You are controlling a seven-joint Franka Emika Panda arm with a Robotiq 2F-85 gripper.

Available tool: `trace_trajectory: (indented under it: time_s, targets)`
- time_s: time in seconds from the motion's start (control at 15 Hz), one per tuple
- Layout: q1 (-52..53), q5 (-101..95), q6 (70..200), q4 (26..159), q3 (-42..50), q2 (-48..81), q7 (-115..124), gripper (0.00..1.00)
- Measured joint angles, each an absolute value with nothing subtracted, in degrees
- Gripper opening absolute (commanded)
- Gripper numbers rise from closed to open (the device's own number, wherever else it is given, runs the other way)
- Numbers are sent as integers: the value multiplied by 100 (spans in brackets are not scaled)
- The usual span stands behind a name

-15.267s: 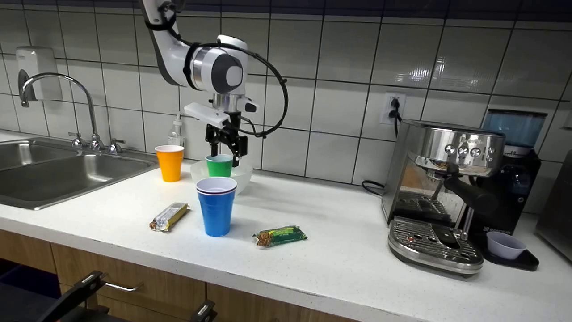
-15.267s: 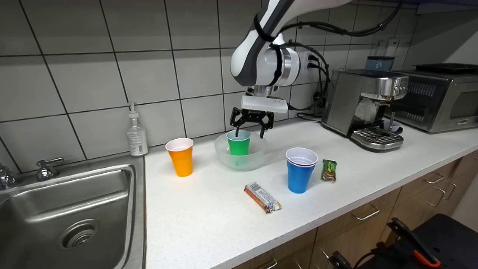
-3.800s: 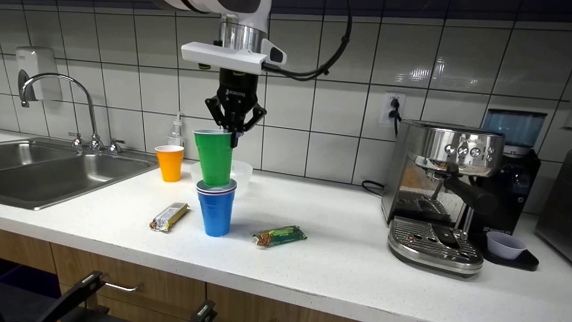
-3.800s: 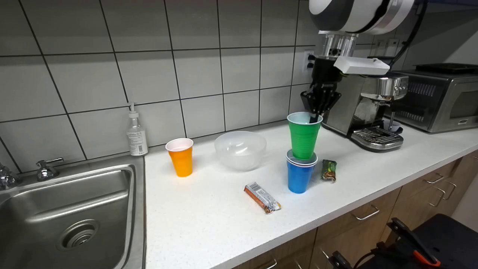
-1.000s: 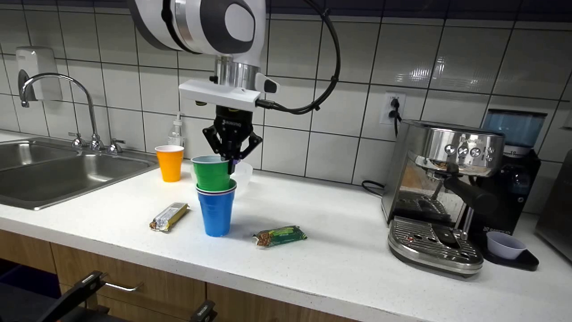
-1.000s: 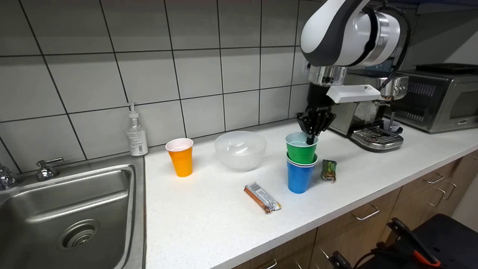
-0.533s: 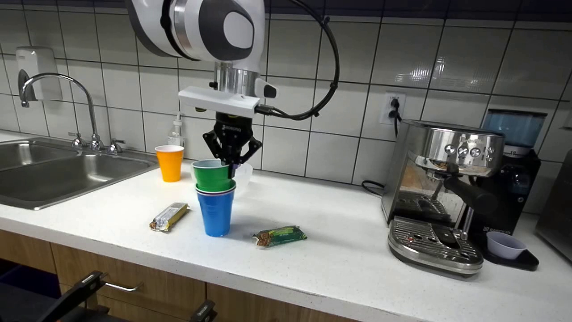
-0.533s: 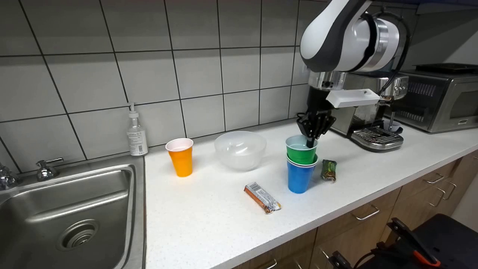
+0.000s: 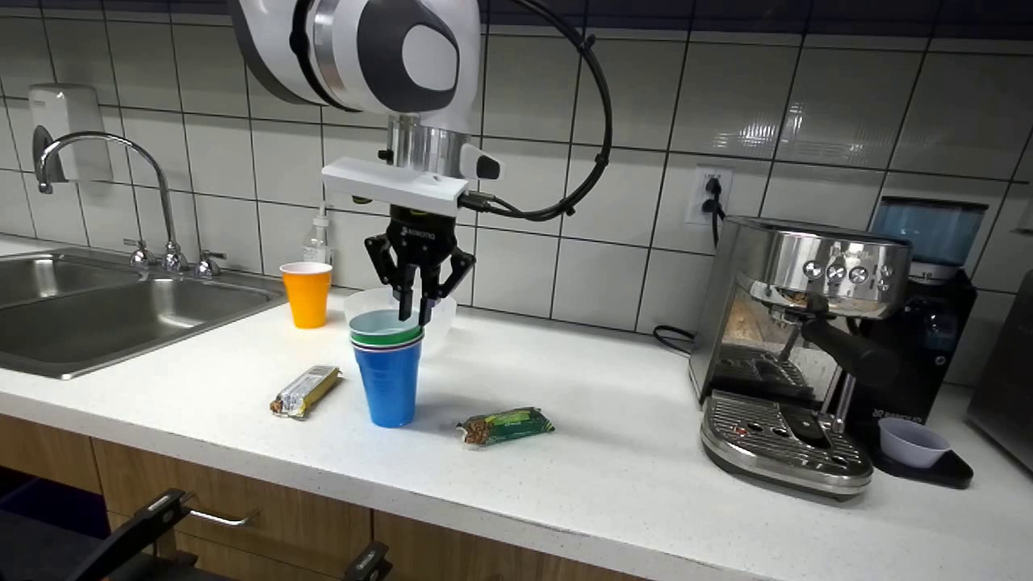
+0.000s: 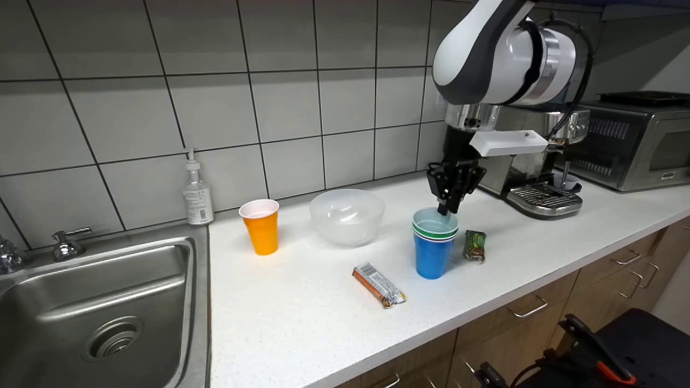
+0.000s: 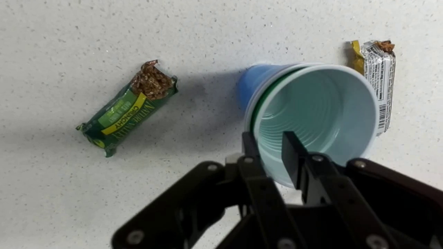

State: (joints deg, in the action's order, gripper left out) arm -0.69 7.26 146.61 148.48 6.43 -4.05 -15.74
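Note:
The green cup (image 9: 386,340) sits nested in the blue cup (image 9: 390,387), with only a thin green band and its pale rim showing above the blue. My gripper (image 9: 415,318) is at the back right rim, jaws parted and nothing gripped. In the wrist view one finger (image 11: 290,152) hangs over the green cup's pale inside (image 11: 308,103), while the other finger (image 11: 250,147) is at the rim's outer side. Whether either finger touches the rim I cannot tell. A green-wrapped bar (image 11: 128,112) and a silver-and-yellow wrapped bar (image 11: 379,81) lie on either side of the cups.
An orange cup (image 10: 262,231) and a translucent bowl (image 10: 345,218) stand behind on the counter. Against the wall is a soap bottle (image 10: 197,196), with the sink (image 10: 197,302) beside it. A coffee machine (image 9: 795,339) and a microwave (image 10: 636,145) occupy the opposite side.
Over the last second the gripper lowered slightly with the green cup, then its jaws parted. The cup dropped deeper into the blue one; the arm itself barely moved in the last half second.

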Motion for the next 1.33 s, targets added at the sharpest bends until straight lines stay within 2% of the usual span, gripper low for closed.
trace_trajectory:
  time_s: [0.27,0.4,1.33]
  targets:
    - [-69,741,14667,14848,643,-405,-1574,89]
    - [-69,758,14668,14847,643,-405,-1574,100]
    - [23,1136,14669,14658,480,-427,-1604,100]
